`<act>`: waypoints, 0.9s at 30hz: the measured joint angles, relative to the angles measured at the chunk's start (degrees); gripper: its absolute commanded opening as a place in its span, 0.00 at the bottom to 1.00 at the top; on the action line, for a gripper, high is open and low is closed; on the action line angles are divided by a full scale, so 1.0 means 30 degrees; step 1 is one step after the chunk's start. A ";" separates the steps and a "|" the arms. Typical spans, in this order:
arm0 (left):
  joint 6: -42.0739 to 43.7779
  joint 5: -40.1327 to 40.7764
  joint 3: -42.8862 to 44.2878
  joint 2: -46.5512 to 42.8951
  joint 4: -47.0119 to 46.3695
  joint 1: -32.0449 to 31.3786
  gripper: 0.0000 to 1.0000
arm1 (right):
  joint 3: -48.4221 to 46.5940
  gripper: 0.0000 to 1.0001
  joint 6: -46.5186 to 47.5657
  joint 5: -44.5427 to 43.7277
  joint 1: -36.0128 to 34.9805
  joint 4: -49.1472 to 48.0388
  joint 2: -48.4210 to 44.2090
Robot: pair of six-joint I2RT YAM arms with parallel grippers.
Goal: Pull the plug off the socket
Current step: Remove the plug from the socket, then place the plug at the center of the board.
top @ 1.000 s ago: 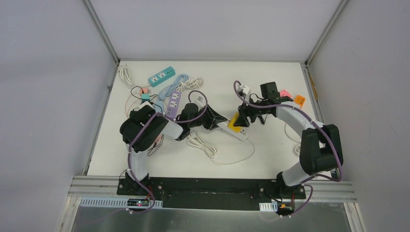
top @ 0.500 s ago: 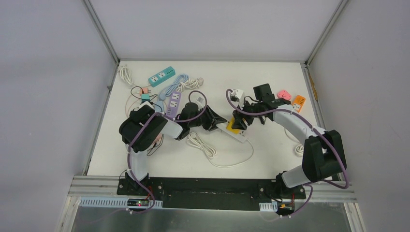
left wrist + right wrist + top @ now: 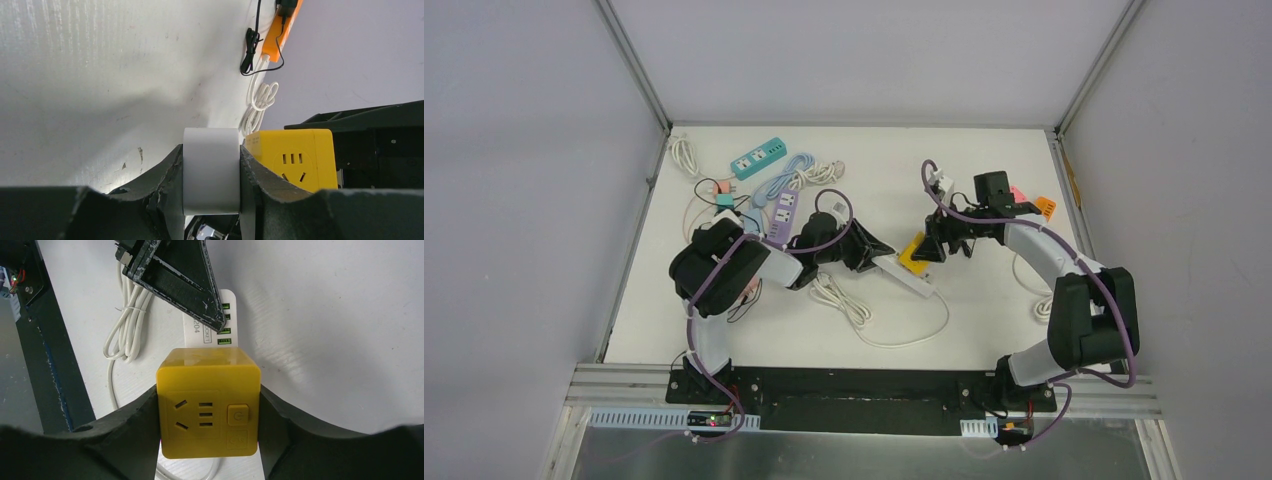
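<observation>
The socket is a white power strip lying mid-table; its end is clamped between my left gripper's fingers. My left gripper is shut on it. The plug is a yellow cube adapter at the strip's far part, tilted. My right gripper is shut on the cube, its fingers pressed on both side faces. Beyond the cube, the right wrist view shows the strip's green-port end. From the left wrist view, the cube sits just right of the strip. Its underside is hidden.
A white cable coil trails from the strip toward the near edge. Teal and purple strips lie back left, pink and orange ones back right. A white plug on a purple cord hangs by the right arm.
The right wrist swung left, then back to the right, keeping hold of the yellow cube, which rose slightly and tilted. The left arm and the strip stayed put.
</observation>
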State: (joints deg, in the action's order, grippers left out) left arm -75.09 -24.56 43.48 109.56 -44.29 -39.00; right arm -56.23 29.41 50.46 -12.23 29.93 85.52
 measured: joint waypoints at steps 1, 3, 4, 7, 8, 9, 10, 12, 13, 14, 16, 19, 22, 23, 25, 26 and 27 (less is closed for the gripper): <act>0.0058 0.0000 0.0000 -0.0007 0.0051 0.0000 0.00 | 0.0000 0.00 -0.0066 0.0022 0.0007 -0.0044 0.0000; 0.0233 0.0000 0.0000 -0.0073 0.0211 0.0007 0.00 | 0.0000 0.00 -0.0233 0.0095 0.0000 -0.0095 0.0000; 0.0313 0.0000 0.0000 -0.0117 0.0313 0.0007 0.00 | 0.0000 0.00 -0.0299 0.0168 0.0000 -0.0109 0.0000; 0.0452 0.0007 0.0007 -0.0321 0.0670 0.0007 0.00 | -0.0015 0.00 -0.0357 0.0321 0.0022 -0.0058 0.0000; 0.0517 0.0007 0.0007 -0.0401 0.0801 0.0007 0.00 | -0.0058 0.00 -0.0357 0.0350 0.0080 0.0051 0.0000; 0.0583 0.0015 0.0015 -0.0474 0.0903 0.0007 0.00 | -0.0168 0.00 -0.0357 0.0379 0.0138 0.0270 0.0007; 0.0685 0.0029 0.0022 -0.0539 0.0998 0.0007 0.00 | -0.0284 0.00 -0.0342 0.0452 0.0211 0.0430 0.0007; 0.0838 0.0073 0.0036 -0.0648 0.1122 0.0007 0.00 | -0.0627 0.00 -0.0342 0.0568 0.0561 0.0729 0.0007; 0.0903 0.0102 0.0044 -0.0699 0.1209 0.0007 0.01 | -0.0794 0.00 -0.0335 0.0634 0.0787 0.0838 0.0007; 0.0969 0.0131 0.0058 -0.0743 0.1333 0.0007 0.03 | -0.0962 0.00 -0.0342 0.0707 0.1005 0.0911 0.0007; 0.1144 0.0153 0.0095 -0.0816 0.1610 0.0007 0.06 | -0.1086 0.00 -0.0342 0.0780 0.1413 0.0984 0.0007; 0.1472 0.0197 0.0204 -0.1042 0.2251 0.0007 0.13 | -0.1115 0.00 -0.0335 0.0794 0.1982 0.1056 0.0007; 0.1836 0.0313 0.0306 -0.1348 0.2834 0.0007 0.23 | -0.1115 0.00 -0.0342 0.0772 0.2441 0.1144 0.0007; 0.1953 0.0401 0.0350 -0.1464 0.3060 0.0007 0.30 | -0.1115 0.00 -0.0342 0.0765 0.2608 0.1151 0.0007; 0.2244 0.0648 0.0386 -0.1727 0.3548 0.0007 0.40 | -0.1173 0.00 -0.0350 0.0707 0.2994 0.1239 0.0015; 0.2390 0.0707 0.0393 -0.1887 0.3810 0.0007 0.44 | -0.1246 0.00 -0.0357 0.0627 0.3213 0.1275 0.0029; 0.2528 0.0780 0.0408 -0.2025 0.4029 0.0007 0.46 | -0.1362 0.00 -0.0372 0.0532 0.3439 0.1304 0.0051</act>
State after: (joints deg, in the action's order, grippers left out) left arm -67.51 -22.22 44.71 103.48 -32.21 -38.98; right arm -60.31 28.29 52.05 -1.91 33.85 85.67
